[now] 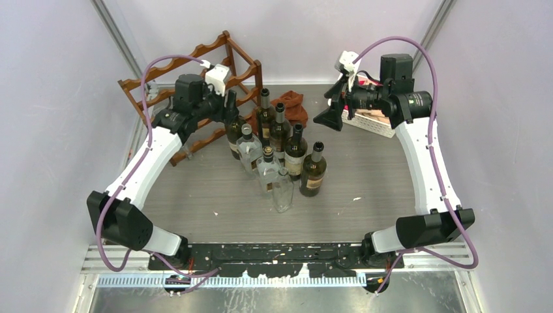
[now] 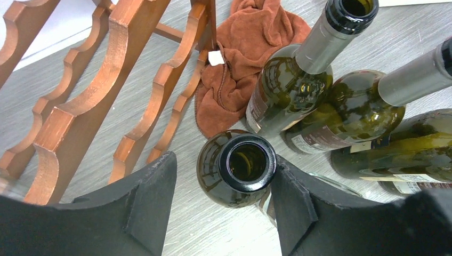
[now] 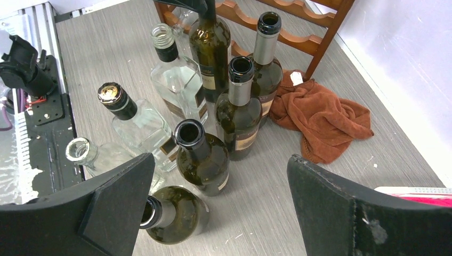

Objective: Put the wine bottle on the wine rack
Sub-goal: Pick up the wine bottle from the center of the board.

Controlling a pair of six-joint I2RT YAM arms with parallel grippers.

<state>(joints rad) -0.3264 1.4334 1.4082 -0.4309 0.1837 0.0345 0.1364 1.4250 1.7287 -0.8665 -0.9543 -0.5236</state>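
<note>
Grey wood-grain table (image 1: 215,215) is stretching between pale walls, with bare room lying along its near edge and on the right of the bottles. At the back left, the wine rack (image 1: 195,55) is standing angled near the left wall, its reddish-brown scalloped rails showing in tiers on upright posts.

Just beside the rack's right end, the wine bottle (image 2: 210,178) is standing upright: dark green glass, open mouth, no cork. The left gripper (image 1: 229,107) is hanging over it, half spread, straddling the neck. The right-hand finger (image 2: 298,202) is sitting at the lip, while the other finger (image 2: 144,202) is standing apart with table showing between.

Packed close on the bottle's right, 7 more bottles (image 1: 280,156) are crowding the middle, 3 of them clear glass. Behind them a brown cloth (image 1: 293,107) is lying crumpled.

Further right, the right gripper (image 3: 221,162) is hovering with its fingers spread wide, holding nothing, above a white basket (image 1: 375,120) near the right wall.
</note>
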